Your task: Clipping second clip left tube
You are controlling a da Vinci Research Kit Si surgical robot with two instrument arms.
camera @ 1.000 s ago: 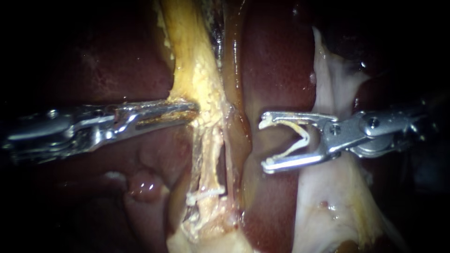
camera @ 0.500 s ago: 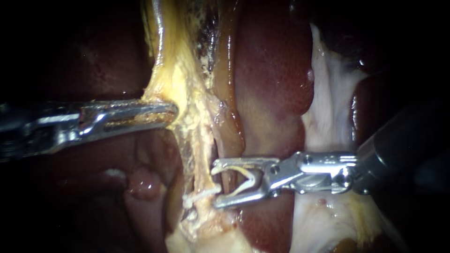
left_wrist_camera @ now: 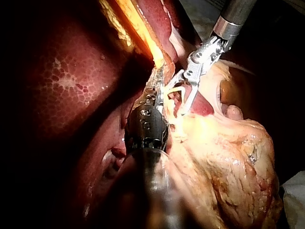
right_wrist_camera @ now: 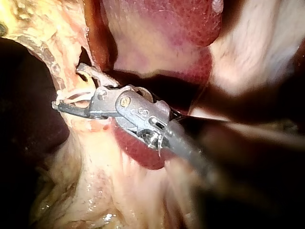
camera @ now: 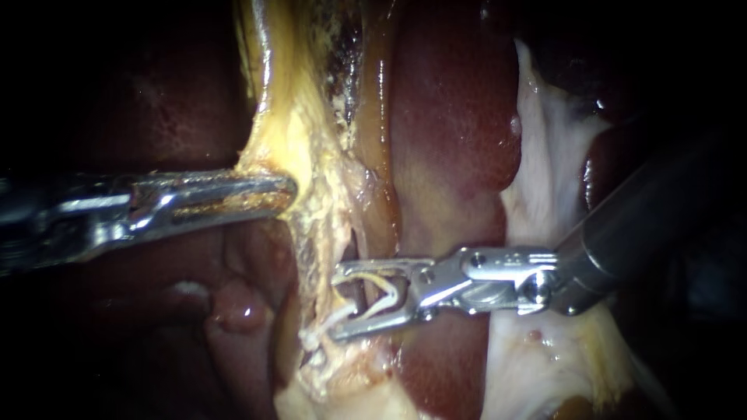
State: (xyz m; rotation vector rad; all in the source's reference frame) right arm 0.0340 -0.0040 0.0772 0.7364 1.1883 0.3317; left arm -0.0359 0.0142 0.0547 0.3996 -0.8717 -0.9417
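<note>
My left instrument [camera: 276, 189] comes in from the left, its jaws shut on yellow fatty tissue [camera: 311, 155] and holding it taut sideways. Below it the pale left tube [camera: 348, 281] runs down between the open jaws of my right instrument [camera: 336, 302], one jaw on each side. An open clip [camera: 383, 297] sits in those jaws. A white clip [camera: 317, 334] lies on the same tube, just beyond the lower jaw tip. The right wrist view shows the jaws [right_wrist_camera: 66, 88] straddling the strand. In the left wrist view my left jaws [left_wrist_camera: 156, 90] sit beside the right ones [left_wrist_camera: 180, 98].
A brown tube [camera: 381, 194] runs alongside, right of the pale one. Dark red liver [camera: 451, 155] lies behind. Pale white tissue [camera: 545, 179] spreads under the right shaft [camera: 638, 225]. A bulky yellow fatty mass [left_wrist_camera: 224, 157] lies beside my left instrument.
My right instrument has come down and leftward from over the liver, and its open jaws now straddle the left tube. My left instrument pulled the yellow tissue leftward, then held still.
</note>
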